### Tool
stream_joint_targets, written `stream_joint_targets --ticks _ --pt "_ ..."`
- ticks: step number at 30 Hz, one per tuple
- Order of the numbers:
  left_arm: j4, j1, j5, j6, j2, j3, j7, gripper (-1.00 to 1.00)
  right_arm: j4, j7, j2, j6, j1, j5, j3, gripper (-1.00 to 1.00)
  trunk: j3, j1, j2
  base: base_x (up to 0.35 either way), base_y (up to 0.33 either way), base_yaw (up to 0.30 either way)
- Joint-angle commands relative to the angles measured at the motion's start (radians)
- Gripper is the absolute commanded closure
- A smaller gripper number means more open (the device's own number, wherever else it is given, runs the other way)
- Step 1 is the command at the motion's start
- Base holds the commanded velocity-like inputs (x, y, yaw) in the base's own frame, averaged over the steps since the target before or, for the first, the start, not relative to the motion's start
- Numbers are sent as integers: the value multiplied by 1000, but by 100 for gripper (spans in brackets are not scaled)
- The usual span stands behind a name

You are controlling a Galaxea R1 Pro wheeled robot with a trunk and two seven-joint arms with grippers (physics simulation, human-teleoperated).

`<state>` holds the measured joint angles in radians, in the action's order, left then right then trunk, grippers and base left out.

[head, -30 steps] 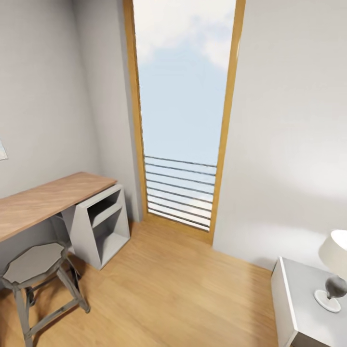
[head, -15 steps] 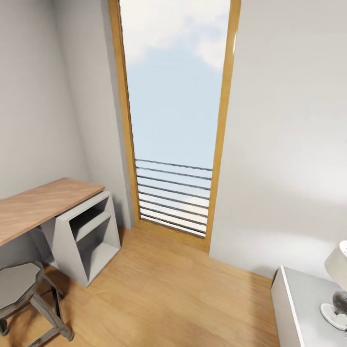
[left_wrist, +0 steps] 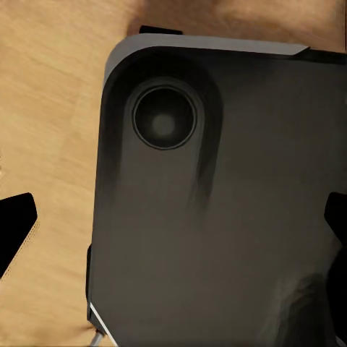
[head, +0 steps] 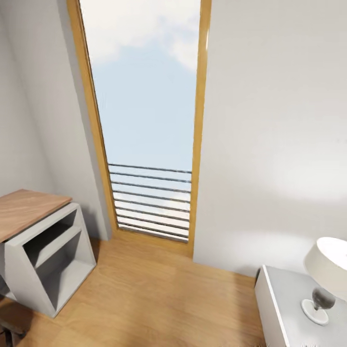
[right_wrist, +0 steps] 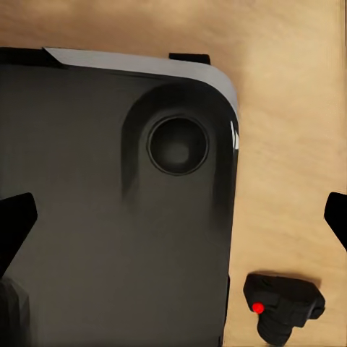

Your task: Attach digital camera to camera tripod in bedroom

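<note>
The digital camera (right_wrist: 284,307), small and black with a red button on top, lies on the light wood floor beside my dark base (right_wrist: 108,217). My right gripper (right_wrist: 173,220) hangs open above the base and floor, its black fingertips (right_wrist: 14,224) far apart and nothing between them. My left gripper (left_wrist: 173,220) is open too, over the other corner of the base (left_wrist: 217,217), holding nothing. The camera tripod is out of view.
Ahead stands a tall wood-framed window (head: 144,120) with railing bars. A wooden desk (head: 24,209) on a grey shelf unit (head: 48,260) is at the left. At the right, a white nightstand (head: 284,308) carries a lamp (head: 327,274). Plank floor lies between them.
The head view has turned right: window and desk slid left in the picture, the stool mostly dropped out, and more of the lamp and nightstand came in.
</note>
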<state>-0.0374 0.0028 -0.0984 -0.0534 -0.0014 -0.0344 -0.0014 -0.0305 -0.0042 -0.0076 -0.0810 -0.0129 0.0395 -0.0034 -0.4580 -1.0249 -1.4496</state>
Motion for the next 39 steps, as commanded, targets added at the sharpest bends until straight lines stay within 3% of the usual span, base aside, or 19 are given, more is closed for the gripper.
stream_joint_targets --ticks 1,17,22,27,39 --pt "-1 0 -9 -2 0 -2 0 -100 1 0 0 -3 -1 4 -1 -100 -1 0 0 39 0 -287" --pt "-1 0 -3 -1 -1 0 0 -100 2 1 2 0 -1 -1 -4 -100 -1 0 0 6 0 -241" --pt "-2 0 -2 -1 6 4 0 -100 2 1 0 -1 -1 -1 -4 -100 -1 0 0 0 0 -281" --pt "-2 0 3 -2 31 6 0 -100 1 1 -3 -3 -1 2 -4 -100 -1 0 0 0 0 -290" --pt "-1 0 -1 -2 29 8 0 -100 1 1 -1 -3 -1 8 2 -100 -1 0 0 0 0 -293"
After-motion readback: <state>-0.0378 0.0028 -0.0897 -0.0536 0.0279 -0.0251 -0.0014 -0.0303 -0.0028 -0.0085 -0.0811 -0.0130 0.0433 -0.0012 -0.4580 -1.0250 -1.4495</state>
